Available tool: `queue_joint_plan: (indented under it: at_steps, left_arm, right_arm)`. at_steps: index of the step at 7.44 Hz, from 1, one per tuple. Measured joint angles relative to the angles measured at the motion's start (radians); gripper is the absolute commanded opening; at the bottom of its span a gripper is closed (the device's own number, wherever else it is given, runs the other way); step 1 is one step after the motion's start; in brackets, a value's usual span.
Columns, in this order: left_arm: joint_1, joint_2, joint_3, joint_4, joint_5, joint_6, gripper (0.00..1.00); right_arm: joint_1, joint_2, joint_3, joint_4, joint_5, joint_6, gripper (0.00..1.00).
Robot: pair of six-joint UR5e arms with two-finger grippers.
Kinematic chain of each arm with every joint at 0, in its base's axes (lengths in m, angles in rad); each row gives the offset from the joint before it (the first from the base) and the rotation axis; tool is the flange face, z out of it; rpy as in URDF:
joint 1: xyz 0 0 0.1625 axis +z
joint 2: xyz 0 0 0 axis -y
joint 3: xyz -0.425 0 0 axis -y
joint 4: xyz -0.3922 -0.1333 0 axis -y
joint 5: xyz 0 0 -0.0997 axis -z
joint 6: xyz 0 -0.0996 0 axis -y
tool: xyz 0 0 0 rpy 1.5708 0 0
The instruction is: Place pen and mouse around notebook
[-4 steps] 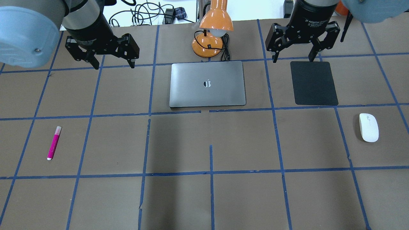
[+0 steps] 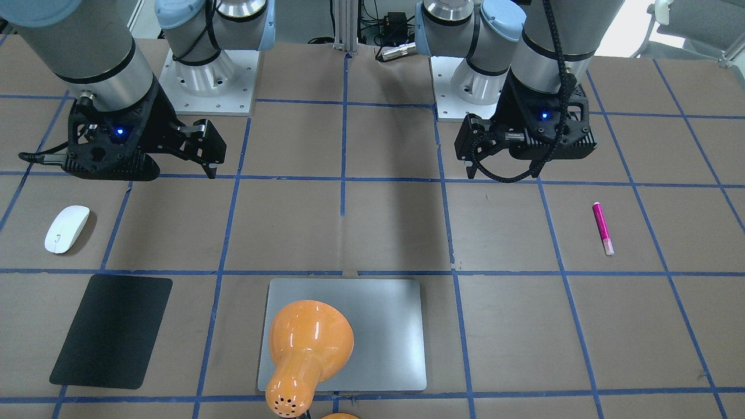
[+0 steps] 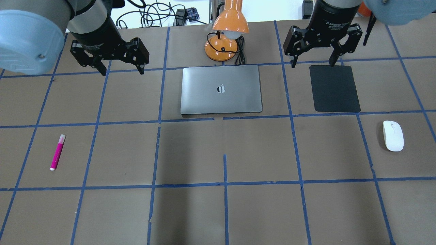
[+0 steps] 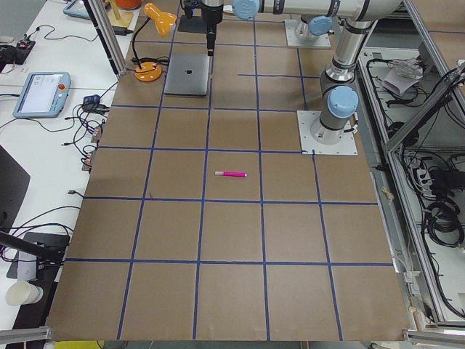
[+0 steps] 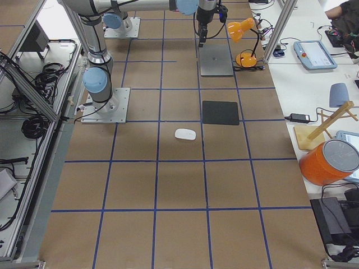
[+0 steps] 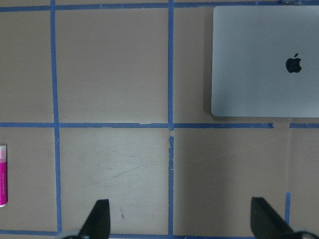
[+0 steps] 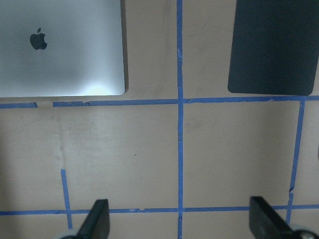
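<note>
picking is not yet begun. the pen (image 3: 57, 152) lies far left; the left gripper (image 3: 122, 71) hangs spread, empty. the notebook (image 3: 221, 89) lies centre. the right gripper (image 3: 312, 64) hangs spread, empty; the mouse (image 3: 393, 135) lies far right. next, by judgement: bring each gripper down over its item.

Silver arms (image 2: 87, 52), pale-blue joint caps (image 3: 20, 37), black jaws.
</note>
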Motion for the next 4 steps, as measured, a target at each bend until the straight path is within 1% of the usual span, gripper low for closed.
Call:
queue_joint_plan:
  at_steps: [1, 2, 3, 4]
  left_arm:
    - [0.008, 0.001, -0.005, 0.003, 0.004, 0.008, 1.00]
    - [0.034, 0.006, -0.008, 0.003, 0.004, 0.028, 1.00]
    - [0.079, 0.010, -0.009, 0.000, 0.002, 0.073, 1.00]
    - [0.147, 0.010, -0.014, -0.005, 0.002, 0.146, 1.00]
  right_arm:
    - [-0.037, 0.010, 0.011, 0.000, -0.011, -0.036, 0.95]
    - [-0.108, 0.020, 0.040, -0.016, -0.024, -0.096, 0.99]
    - [-0.193, 0.030, 0.096, -0.083, -0.031, -0.185, 1.00]
    - [-0.275, 0.039, 0.174, -0.193, -0.035, -0.279, 1.00]
